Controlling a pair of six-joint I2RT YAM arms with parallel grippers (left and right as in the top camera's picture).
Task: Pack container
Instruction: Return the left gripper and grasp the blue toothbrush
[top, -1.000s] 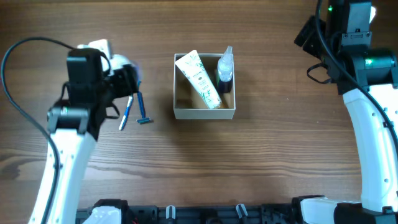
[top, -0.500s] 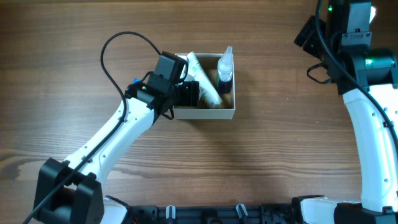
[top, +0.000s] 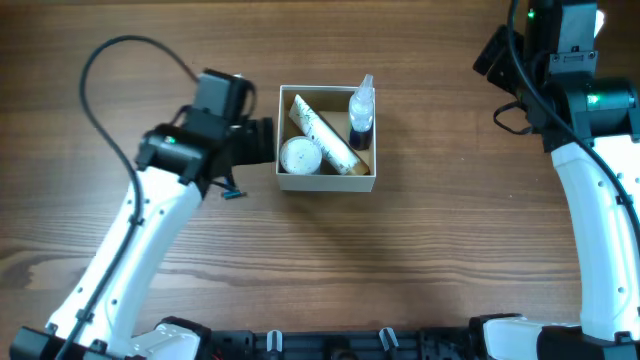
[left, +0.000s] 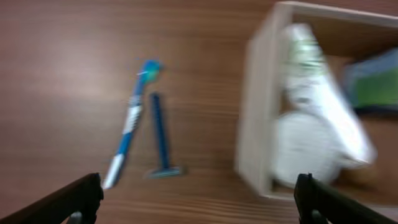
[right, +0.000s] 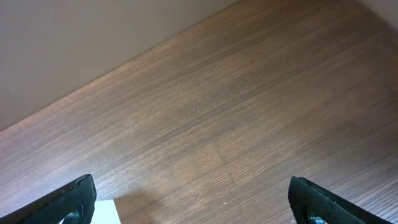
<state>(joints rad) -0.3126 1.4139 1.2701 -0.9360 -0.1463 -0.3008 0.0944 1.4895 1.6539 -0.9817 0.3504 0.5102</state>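
The container (top: 328, 183), a square white-walled box with a tan inside, sits at the table's middle. In it lie a white toothpaste tube (top: 328, 132), a dark spray bottle (top: 361, 115) and a small round white jar (top: 300, 155). My left gripper (top: 262, 140) is open and empty, just left of the container's left wall. The left wrist view shows that wall (left: 252, 124), the jar (left: 305, 149), a blue toothbrush (left: 132, 121) and a blue razor (left: 160, 140) on the table, with the gripper (left: 199, 205) over bare wood. My right gripper (right: 196, 205) is open and empty at the far right.
The razor (top: 232, 191) pokes out from under my left arm; the toothbrush is hidden there in the overhead view. My right arm (top: 565, 60) stands at the back right. A black rail (top: 330, 345) runs along the front edge.
My left arm carried the white jar from the left over to the container, let it go inside, and drew back to the left. The tube shifted slightly. The right arm has not moved.
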